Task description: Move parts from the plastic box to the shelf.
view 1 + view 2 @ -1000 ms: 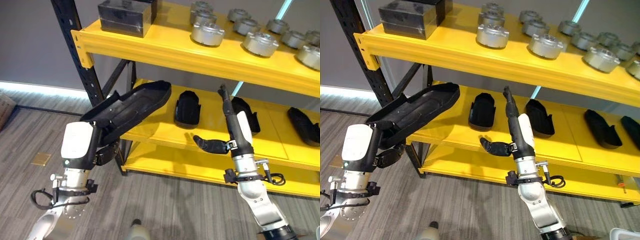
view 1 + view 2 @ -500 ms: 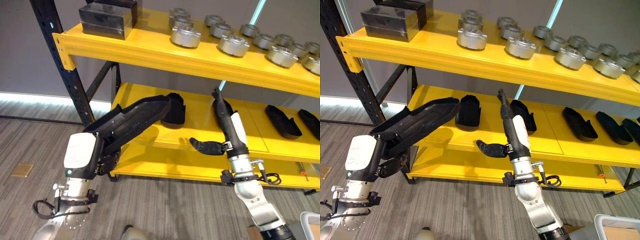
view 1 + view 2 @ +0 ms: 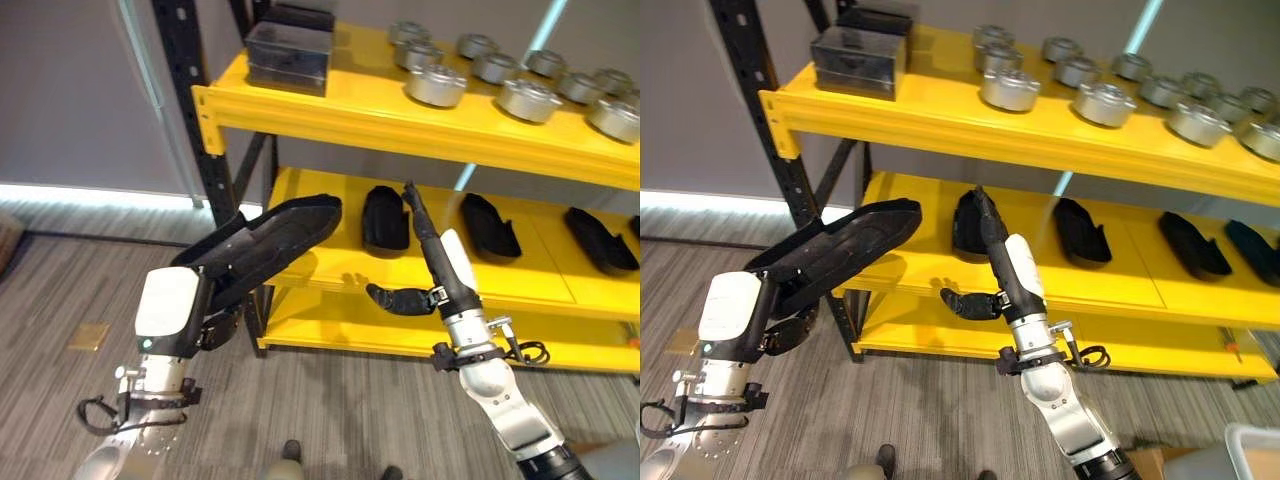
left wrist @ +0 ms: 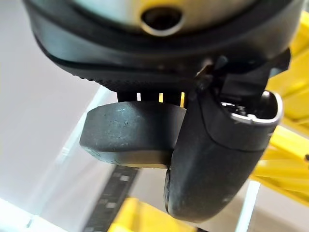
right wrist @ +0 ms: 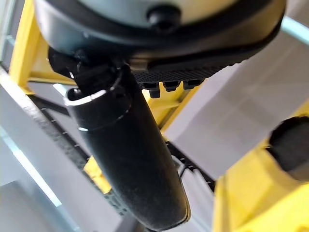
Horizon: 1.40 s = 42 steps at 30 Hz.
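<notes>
My left hand (image 3: 215,318) grips a long black part (image 3: 262,245), tilted toward the middle shelf (image 3: 330,275) for placing; my right hand (image 3: 425,235) (fingers straight, empty) waits alongside.

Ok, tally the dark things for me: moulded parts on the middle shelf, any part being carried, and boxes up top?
Black moulded parts on the middle shelf: 4
Carried part in the left robot hand: 1
Dark boxes on the top shelf: 2
Total: 7
</notes>
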### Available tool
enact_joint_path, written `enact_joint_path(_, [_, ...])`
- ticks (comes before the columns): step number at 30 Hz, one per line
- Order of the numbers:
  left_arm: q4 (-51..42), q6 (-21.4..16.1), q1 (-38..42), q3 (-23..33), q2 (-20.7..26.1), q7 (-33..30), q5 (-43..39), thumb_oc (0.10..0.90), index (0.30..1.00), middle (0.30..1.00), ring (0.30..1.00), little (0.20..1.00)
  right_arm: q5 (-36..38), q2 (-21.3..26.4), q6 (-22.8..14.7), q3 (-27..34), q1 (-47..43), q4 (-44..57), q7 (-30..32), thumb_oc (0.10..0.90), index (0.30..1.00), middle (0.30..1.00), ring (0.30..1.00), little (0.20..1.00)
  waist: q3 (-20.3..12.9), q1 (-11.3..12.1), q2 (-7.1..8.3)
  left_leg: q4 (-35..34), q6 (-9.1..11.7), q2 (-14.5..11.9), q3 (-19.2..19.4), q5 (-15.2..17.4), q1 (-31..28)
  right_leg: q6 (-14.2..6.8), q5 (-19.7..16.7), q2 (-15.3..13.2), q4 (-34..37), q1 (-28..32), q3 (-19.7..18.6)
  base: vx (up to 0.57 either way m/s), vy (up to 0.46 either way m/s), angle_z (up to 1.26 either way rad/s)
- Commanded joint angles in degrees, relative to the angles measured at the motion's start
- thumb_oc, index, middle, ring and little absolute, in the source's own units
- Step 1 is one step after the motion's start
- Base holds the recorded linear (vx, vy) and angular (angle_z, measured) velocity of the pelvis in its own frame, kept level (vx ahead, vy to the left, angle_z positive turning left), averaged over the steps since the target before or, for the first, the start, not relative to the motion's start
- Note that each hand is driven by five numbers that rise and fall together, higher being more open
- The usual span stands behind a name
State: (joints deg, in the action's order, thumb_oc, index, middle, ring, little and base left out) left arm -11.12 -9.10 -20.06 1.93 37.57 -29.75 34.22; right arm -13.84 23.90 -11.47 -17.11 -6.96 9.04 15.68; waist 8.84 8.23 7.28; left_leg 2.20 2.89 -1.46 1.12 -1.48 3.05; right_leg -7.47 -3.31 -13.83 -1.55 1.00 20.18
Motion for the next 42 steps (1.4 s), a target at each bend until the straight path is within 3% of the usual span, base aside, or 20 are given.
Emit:
enact_joint_path(1, [-7.3, -4.62, 6.13, -0.5, 0.43, -4.0, -0.39, 0.4, 0.3, 0.3, 0.3, 0.3, 2.53, 2.07, -4.71, 4.41, -5.79, 2.81, 3.74, 0.9, 1.0, 1.0, 1.0, 1.0, -5.61, -2.41, -2.66, -4.39, 2.21, -9.97, -5.36, 2.86, -7.47, -2.88, -2.57, 0.0, -1.14, -2.79, 1.77, 0.06, -0.143, 0.02])
enact_joint_path(7, [-7.42, -4.94, 8.42, -2.12, 0.52, -3.4, -0.96, 0.4, 0.3, 0.3, 0.3, 0.3, 2.66, 2.52, -5.11, 4.59, -6.13, 2.95, 4.39, 0.9, 1.0, 1.0, 1.0, 1.0, -5.7, -3.17, -4.17, -5.9, 4.05, -12.31, -5.9, 0.42, -6.1, -2.02, -1.38, 1.6, -0.31, -1.96, 3.41, 0.05, -0.089, 0.02])
enact_joint_path(19, [-8.26, -4.18, 11.02, -1.94, -1.09, -5.07, -1.32, 0.4, 0.3, 0.3, 0.3, 0.3, 2.87, 2.51, -5.32, 3.54, -6.62, 3.45, 4.35, 0.9, 1.0, 1.0, 1.0, 1.0, -4.65, -4.46, -5.7, -7.2, 4.86, -12.6, -5.68, -0.89, -4.41, -1.67, -1.21, 1.62, -0.46, -3.17, 3.94, 0.01, -0.012, 0.06])
enact_joint_path(33, [-3.72, -1.73, 18.21, -6.08, -6.16, -4.91, -7.08, 0.4, 0.3, 0.3, 0.3, 0.3, 3.01, 2.12, -4.58, 3.0, -5.81, 3.68, 4.73, 0.9, 1.0, 1.0, 1.0, 1.0, -4.72, -6.76, -5.4, -7.2, 5.38, -13.06, -3.38, -0.48, -4.45, -1.56, -1.75, 2.28, 1.04, -3.84, 1.82, 0.01, -0.001, -0.04])
enact_joint_path(42, [-0.15, 0.91, 23.99, -4.31, -8.36, -8.08, -9.4, 0.4, 0.3, 0.3, 0.3, 0.3, 3.76, 1.5, -4.14, 1.94, -5.95, 3.39, 4.34, 0.9, 1.0, 1.0, 1.0, 1.0, -5.95, -8.24, -5.09, -7.2, 5.59, -13.64, -1.66, 0.51, -6.51, -1.32, -1.64, 3.22, 2.28, -2.43, 0.29, 0.03, 0.002, -0.14])
